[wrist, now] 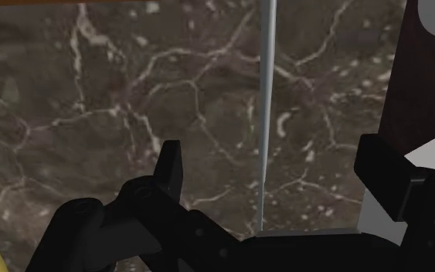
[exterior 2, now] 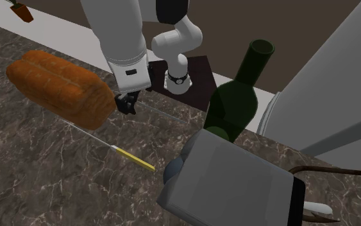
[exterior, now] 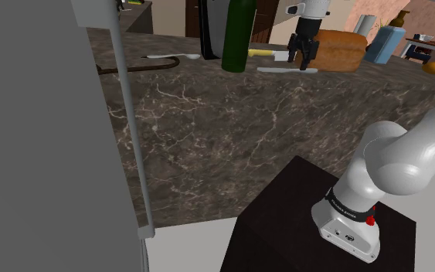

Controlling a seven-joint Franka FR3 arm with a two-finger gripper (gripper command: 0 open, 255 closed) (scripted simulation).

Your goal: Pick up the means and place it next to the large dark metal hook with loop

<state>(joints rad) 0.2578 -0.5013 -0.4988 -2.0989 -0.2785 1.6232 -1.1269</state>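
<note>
Knife (exterior: pixel 280 69), with a yellow handle and a long thin pale blade, is seen lying flat on the dark marbled counter (exterior: pixel 231 131). In the shoulder view it is placed between the green bottle (exterior: pixel 237 39) and the loaf (exterior: pixel 339 48), its handle end just beside the bottle. In the second exterior view the knife (exterior 2: pixel 131 158) is stretched along the front of the loaf (exterior 2: pixel 60 86), the handle pointing toward a grey box (exterior 2: pixel 230 180).

The gripper (exterior: pixel 307 63) is held low over a separate, all-silver knife, just in front of the loaf. In the wrist view the fingers (wrist: pixel 169 166) are spread wide apart, and the silver knife is seen as a thin line running between them, touched by neither. Nothing is clasped.

The hook (exterior: pixel 134 67), dark and long, is laid on the counter toward the shoulder view's left, beyond the bottle and well apart from the knife. In the second exterior view the hook (exterior 2: pixel 333 171) is found at the right, past the grey box. The bottle (exterior 2: pixel 236 103) is stood upright between the two.
</note>
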